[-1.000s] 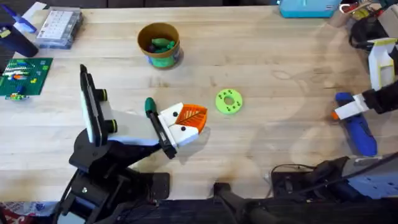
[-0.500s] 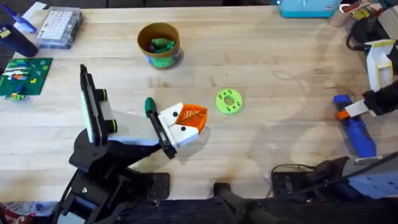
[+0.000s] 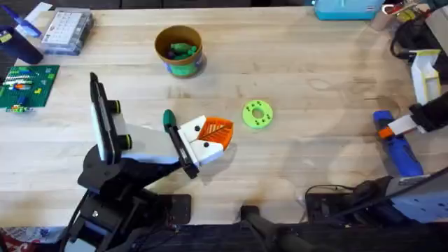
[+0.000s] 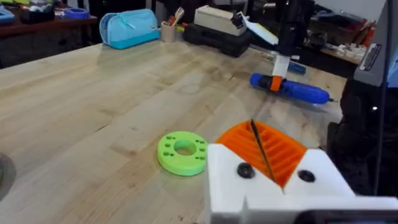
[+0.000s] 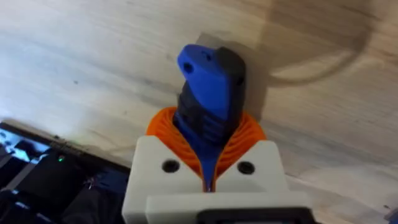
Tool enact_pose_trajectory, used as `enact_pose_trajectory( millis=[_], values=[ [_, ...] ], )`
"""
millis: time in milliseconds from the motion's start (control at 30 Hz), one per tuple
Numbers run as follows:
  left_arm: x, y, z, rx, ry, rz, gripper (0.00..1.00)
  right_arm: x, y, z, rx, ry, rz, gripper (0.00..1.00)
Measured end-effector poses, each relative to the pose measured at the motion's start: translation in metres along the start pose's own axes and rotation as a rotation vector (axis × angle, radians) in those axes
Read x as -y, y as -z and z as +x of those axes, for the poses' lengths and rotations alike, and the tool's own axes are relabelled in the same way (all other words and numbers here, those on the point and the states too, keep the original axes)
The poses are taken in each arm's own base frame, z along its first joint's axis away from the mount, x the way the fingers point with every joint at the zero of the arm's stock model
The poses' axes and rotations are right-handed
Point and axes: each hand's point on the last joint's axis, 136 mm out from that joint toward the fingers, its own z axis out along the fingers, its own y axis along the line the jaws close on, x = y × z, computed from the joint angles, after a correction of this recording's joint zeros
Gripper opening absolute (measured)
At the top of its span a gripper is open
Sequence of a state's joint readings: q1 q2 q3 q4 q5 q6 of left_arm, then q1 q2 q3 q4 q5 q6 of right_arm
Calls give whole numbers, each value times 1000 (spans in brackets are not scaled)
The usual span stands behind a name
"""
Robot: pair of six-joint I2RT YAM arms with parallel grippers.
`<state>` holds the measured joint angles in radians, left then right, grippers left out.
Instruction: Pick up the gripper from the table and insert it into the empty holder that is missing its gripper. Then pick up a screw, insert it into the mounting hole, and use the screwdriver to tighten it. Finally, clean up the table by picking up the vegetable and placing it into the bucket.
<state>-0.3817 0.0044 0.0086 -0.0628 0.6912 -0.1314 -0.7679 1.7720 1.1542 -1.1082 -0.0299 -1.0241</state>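
Observation:
The blue screwdriver (image 3: 400, 147) lies near the table's right edge, and my right gripper (image 3: 401, 127) is shut on it close to its black part. The right wrist view shows the screwdriver (image 5: 208, 81) pinched between the orange pads (image 5: 242, 140) of the right gripper (image 5: 208, 134). My left gripper (image 3: 212, 135), white with orange pads, rests shut at the table's middle front. In its own view the left gripper (image 4: 258, 143) has its pads pressed together. The tan bucket (image 3: 179, 49) stands at the back with the green vegetable (image 3: 183, 50) inside. The screw and holder are out of view.
A lime-green disc (image 3: 257, 114) with holes lies just right of the left gripper, and a dark-green knob (image 3: 168, 119) lies just left of it. A clear parts box (image 3: 66, 29) and a green board (image 3: 25, 85) sit at the far left. A blue pouch (image 3: 346, 8) is at the back right.
The right gripper has closed on the screwdriver. The left arm has not moved.

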Motion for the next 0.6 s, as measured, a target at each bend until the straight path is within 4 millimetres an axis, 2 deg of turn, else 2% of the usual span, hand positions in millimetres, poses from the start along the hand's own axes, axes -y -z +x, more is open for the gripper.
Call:
enact_pose_trajectory(
  millis=[100, 333, 467, 600],
  values=[
    [0, 0, 0, 0, 0, 0, 19, 5, 12, -6, 2, 6, 11, 28],
    [0, 0, 0, 0, 0, 0, 19, 15, 55, -37, 41, 75, 105, 28],
    [0, 0, 0, 0, 0, 0, 19, 8, 66, -53, 44, 128, 126, 28],
    [0, 0, 0, 0, 0, 0, 19, -3, 67, -66, 37, 185, 133, 28]
  ],
)
